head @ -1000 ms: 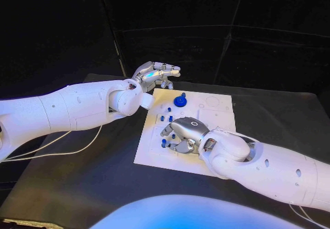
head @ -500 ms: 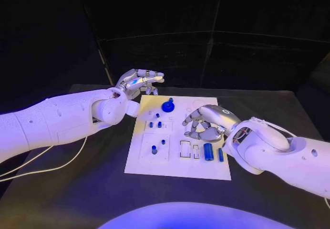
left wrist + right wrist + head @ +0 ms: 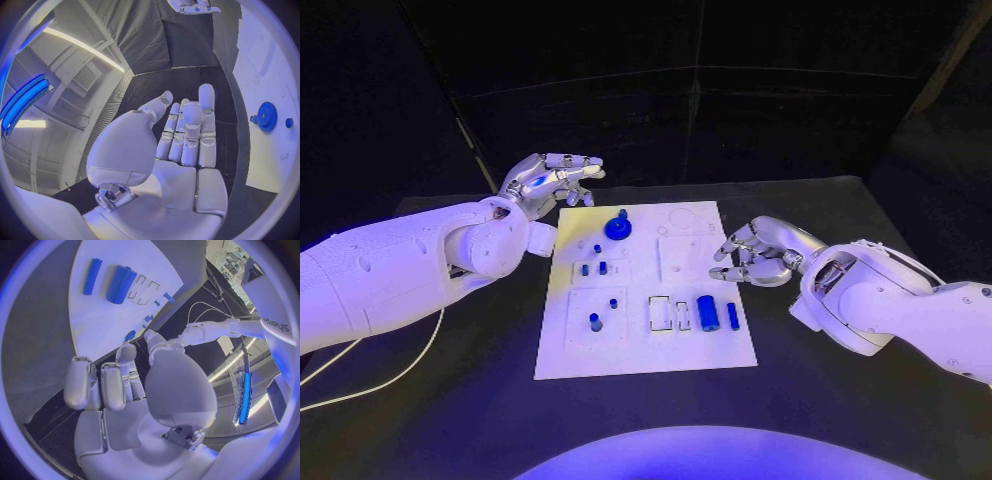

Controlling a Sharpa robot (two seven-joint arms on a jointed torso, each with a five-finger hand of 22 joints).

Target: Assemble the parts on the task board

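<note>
Several blue parts are lying on the white task board at the middle of the black bench. The left hand is hovering off its far corner, the right hand beside its edge, both empty with fingers loosely curled apart.

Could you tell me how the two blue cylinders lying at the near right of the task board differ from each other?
The thick blue cylinder is clearly fatter than the thin blue rod. The cylinder lies nearer the two rectangular slots, while the rod lies nearer the task board edge. Both are blue, lie flat, run parallel, and are held by neither robot hand.
</note>
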